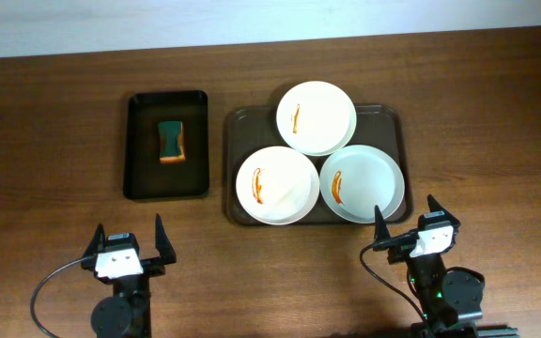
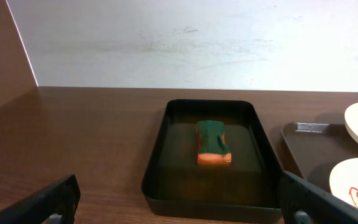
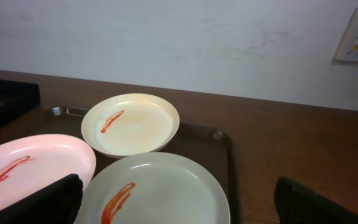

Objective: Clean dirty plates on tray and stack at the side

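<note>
Wooden table (image 1: 54, 122) against white wall (image 1: 252, 19), three sauce-streaked plates (image 1: 316, 117) on brown tray (image 1: 242, 127), left fingers (image 1: 161, 239) and right fingers (image 1: 380, 228) spread empty

I see the dark wooden table (image 1: 54, 122), directly on it the large brown tray (image 1: 247, 127) lying flat, a smaller black tray (image 1: 167, 178) just left of the brown tray, not touching it, a strip of bare wood between them

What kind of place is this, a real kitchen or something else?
Probably a robot test bench, not a kitchen: a wooden table against a plain white wall, with three sauce-streaked plates staged on a brown tray and a sponge in a black tray.
</note>
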Controlling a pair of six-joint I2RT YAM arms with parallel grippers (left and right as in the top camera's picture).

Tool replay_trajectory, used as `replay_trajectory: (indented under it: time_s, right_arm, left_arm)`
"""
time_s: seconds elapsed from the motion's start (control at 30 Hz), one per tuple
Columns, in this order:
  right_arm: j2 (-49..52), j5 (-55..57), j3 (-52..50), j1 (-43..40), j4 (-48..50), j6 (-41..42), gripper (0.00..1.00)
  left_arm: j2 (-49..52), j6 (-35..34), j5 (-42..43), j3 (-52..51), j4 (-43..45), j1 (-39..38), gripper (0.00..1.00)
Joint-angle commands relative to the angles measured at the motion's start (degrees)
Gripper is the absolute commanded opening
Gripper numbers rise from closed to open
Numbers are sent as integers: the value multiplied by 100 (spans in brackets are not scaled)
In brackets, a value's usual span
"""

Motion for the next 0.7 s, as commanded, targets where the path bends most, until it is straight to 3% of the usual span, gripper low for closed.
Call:
replay_trajectory:
  time_s: [0.0, 0.57, 0.6, 0.67]
  right_arm:
    - [-22, 52, -31, 37, -35, -35, 98]
    - [-22, 52, -31, 35, -35, -35, 98]
    - [-22, 52, -31, 35, -35, -35, 98]
    - [-22, 52, -31, 37, -35, -35, 98]
  left_arm:
    - [-33, 87, -81, -20, 7, 35, 99]
    - [-33, 87, -83, -20, 17, 35, 99]
    - [-33, -212, 302, -20, 424, 28, 99]
    - [-33, -951, 2337, -20, 1510, 31, 99]
